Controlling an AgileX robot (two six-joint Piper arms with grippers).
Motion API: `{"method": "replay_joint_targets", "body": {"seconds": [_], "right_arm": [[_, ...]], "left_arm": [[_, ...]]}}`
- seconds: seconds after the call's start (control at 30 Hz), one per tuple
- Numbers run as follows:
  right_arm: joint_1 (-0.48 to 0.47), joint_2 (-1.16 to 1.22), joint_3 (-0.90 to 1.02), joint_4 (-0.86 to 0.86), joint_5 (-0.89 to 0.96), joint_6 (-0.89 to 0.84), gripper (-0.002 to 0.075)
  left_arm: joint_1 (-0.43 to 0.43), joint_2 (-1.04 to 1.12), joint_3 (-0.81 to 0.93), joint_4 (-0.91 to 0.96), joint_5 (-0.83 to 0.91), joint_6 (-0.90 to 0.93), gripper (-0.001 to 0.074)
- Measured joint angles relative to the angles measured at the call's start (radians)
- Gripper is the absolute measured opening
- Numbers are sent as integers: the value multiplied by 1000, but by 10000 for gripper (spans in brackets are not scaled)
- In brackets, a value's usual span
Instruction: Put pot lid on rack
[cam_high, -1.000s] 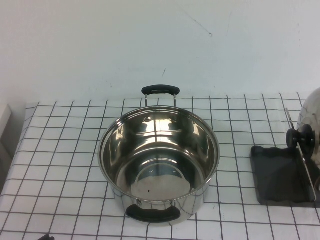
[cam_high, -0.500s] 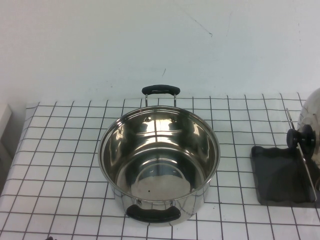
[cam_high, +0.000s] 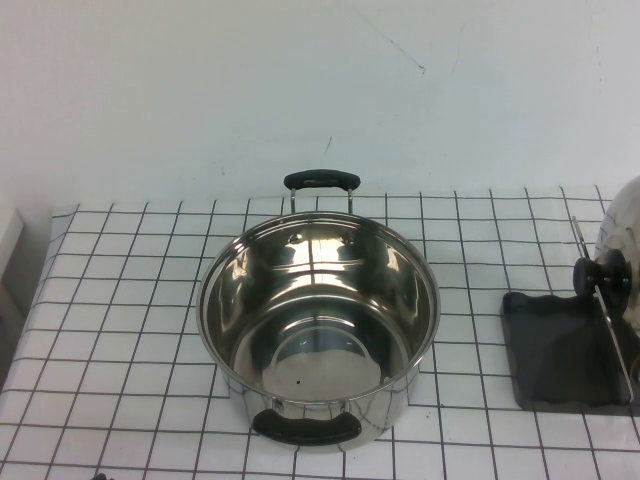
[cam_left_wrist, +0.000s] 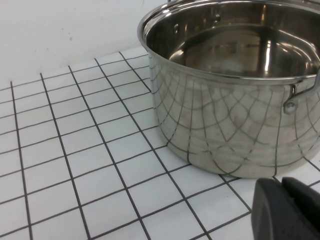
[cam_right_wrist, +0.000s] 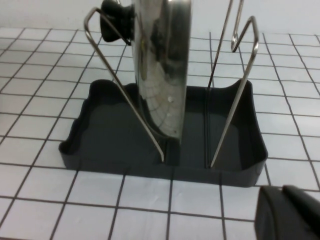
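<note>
Standing upright in the dark grey plastic rack (cam_right_wrist: 165, 145), the polished steel pot lid (cam_right_wrist: 162, 60) looks placed, unmoved; left gripper (cam_left_wrist: 287, 210) and right gripper (cam_right_wrist: 290, 212) sit low, both shut and empty.

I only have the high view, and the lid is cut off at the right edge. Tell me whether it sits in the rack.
Observer: In the right wrist view, the pot lid stands on edge inside the rack, between its wire uprights.
Operator: Report the right gripper.
Observer: The right gripper is low over the table beside the rack, apart from the lid.
Operator: Now the left.
Observer: The left gripper is low beside the pot, close to its outer wall.
</note>
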Motion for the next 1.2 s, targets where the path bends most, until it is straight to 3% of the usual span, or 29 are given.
{"method": "replay_joint_targets", "body": {"seconds": [1.2], "right_arm": [[12,0,-2,-6,3,58,-3]], "left_arm": [[0,0,0,-21,-2,0,-2]]}}
